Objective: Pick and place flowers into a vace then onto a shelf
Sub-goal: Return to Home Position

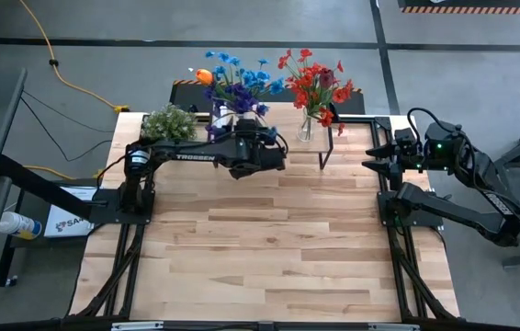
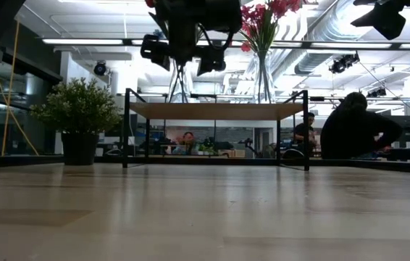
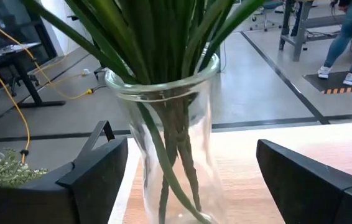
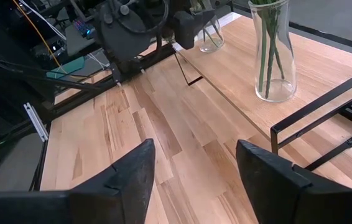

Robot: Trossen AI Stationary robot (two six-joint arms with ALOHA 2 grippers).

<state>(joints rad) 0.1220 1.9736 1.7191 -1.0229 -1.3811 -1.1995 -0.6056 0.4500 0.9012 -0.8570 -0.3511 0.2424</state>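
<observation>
Flowers [image 1: 238,85]: blooms high view, stems [image 3: 177,140] wrist views | left fingers [image 3: 95,180] spread

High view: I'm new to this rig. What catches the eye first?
Two bouquets in clear vases stand on the shelf at the far edge of the table: blue and purple flowers left, red flowers right. The left gripper is open on either side of the blue bouquet's vase; the right gripper waits open at the right edge.
</observation>
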